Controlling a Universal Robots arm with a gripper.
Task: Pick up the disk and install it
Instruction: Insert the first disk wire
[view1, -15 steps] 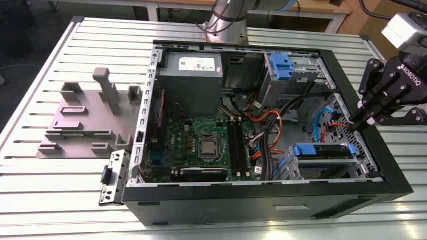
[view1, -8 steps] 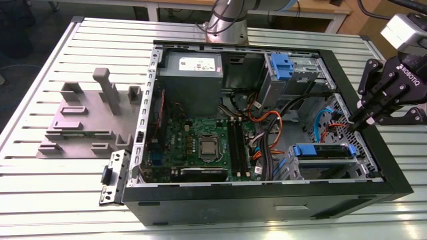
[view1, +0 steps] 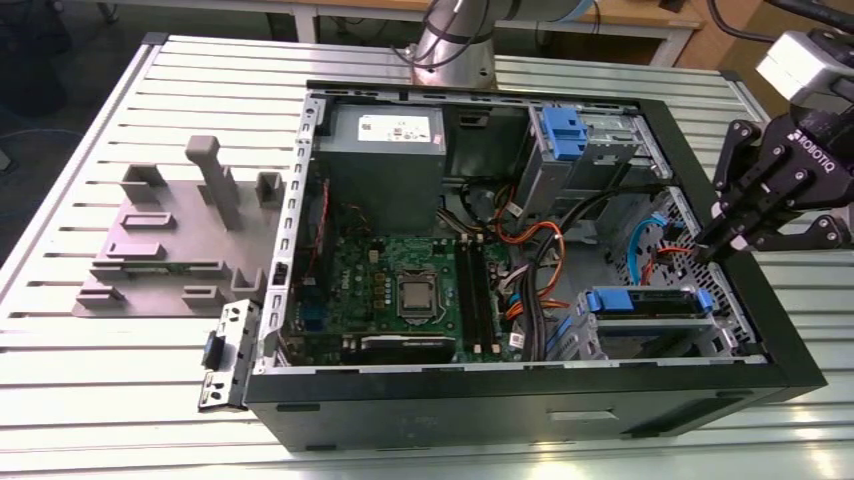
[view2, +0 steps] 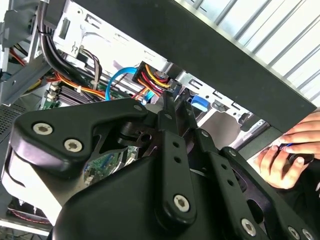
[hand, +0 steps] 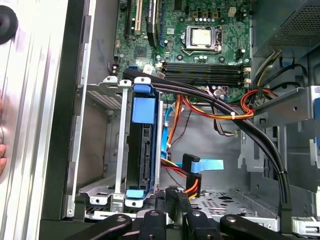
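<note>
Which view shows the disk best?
First wrist view: the disk sits edge-on between blue rails in its cage. Exterior view shows its blue end, far off. Second wrist view: the claw hides most of it.

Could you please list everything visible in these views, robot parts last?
table: one, silver, under everything
case: one, black, open, mid-table
fixture: one, grey, on the table beside the case
power supply: one, grey, inside the case
motherboard: one, green, case floor
disk: one, blue-railed, in the drive cage
cables: several, orange, black, blue, inside the case
hand: one, a person's, beyond the case wall
gripper: one, black, part open, by the case wall at the exterior view's right
</note>
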